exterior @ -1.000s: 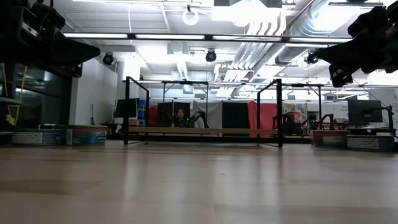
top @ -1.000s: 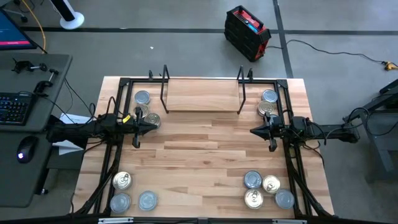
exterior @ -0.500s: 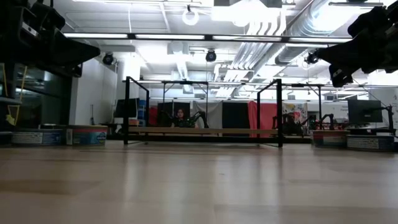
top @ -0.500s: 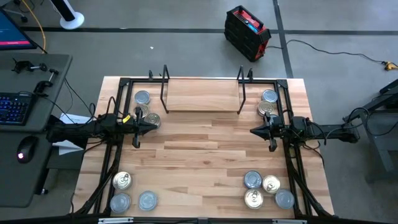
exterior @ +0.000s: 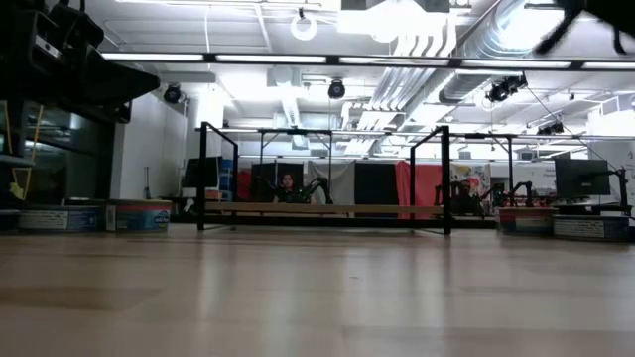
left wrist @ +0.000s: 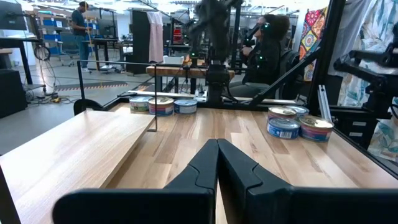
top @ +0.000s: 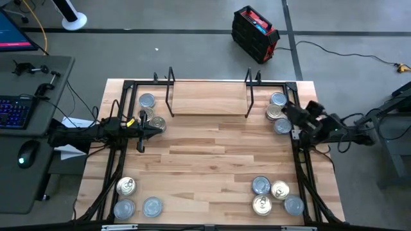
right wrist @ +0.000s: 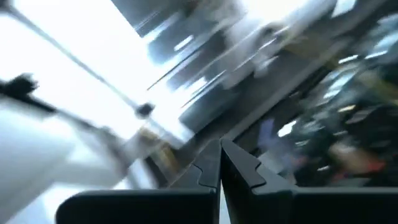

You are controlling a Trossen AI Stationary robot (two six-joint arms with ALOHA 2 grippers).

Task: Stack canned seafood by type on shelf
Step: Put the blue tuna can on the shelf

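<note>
The tins lie in four clusters on the table: far left (top: 147, 100), far right (top: 278, 99), near left (top: 126, 186) and near right (top: 261, 205), gold and silver-blue mixed. The shelf (top: 209, 97) stands at the far edge on black wire uprights, its board bare. It also shows in the low view (exterior: 322, 208). My left gripper (top: 157, 126) is shut, level beside the far-left tins. Its fingers meet in the left wrist view (left wrist: 217, 149). My right gripper (top: 287, 109) is shut (right wrist: 221, 152), raised above the far-right tins and pointing upward at the ceiling.
A black frame (top: 128, 85) runs round the table. Bare wood lies between the clusters in the table's middle (top: 212, 160). A desk with a keyboard (top: 16, 109) stands left of the table. A seated person (left wrist: 267, 50) shows beyond the table in the left wrist view.
My right arm has swung from the table's right side toward the far edge and risen, leaving the low view except at its top edge. Its gripper has tipped upward and stayed shut. Its wrist view is streaked with motion. No tin has moved.
</note>
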